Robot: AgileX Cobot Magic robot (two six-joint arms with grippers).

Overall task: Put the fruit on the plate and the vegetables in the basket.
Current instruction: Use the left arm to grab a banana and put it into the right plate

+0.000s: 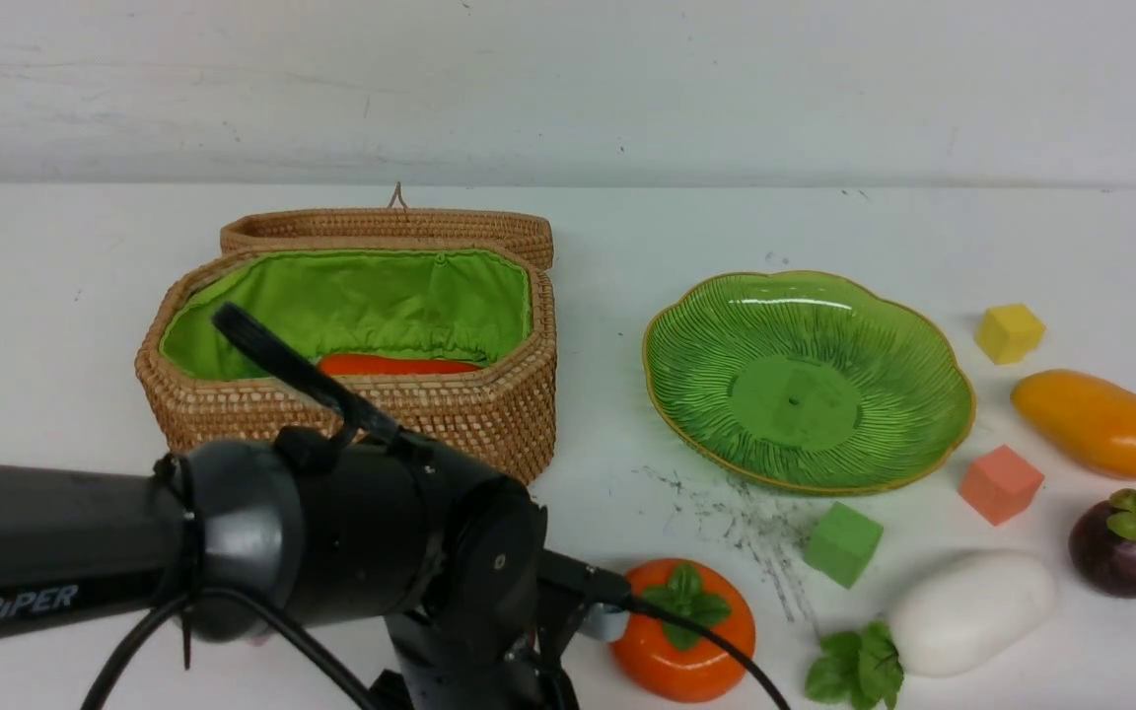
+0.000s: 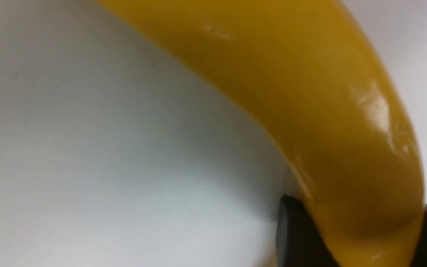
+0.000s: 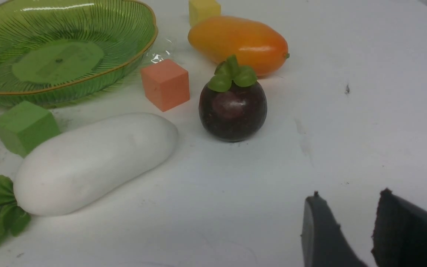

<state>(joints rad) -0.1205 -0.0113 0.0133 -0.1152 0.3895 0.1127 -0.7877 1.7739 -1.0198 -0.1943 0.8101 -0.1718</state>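
Left arm (image 1: pixel 55 552) comes in low from the left, wrist bent downward. Left gripper (image 2: pixel 358 226) is clamped on the banana (image 2: pixel 310 92). Right gripper (image 3: pixel 350 200) has its fingers a bit apart.

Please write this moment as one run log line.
left claw: shut on banana; right claw: open, empty; basket: carrot inside; plate: empty

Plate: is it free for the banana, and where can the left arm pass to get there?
The plate is empty, all free. Widest bare lane: the table strip between the basket and the plate's left rim; the far table behind both is bare too. Crowded: its near and right sides, ringed by persimmon, green cube, pink cube, yellow cube and mango.
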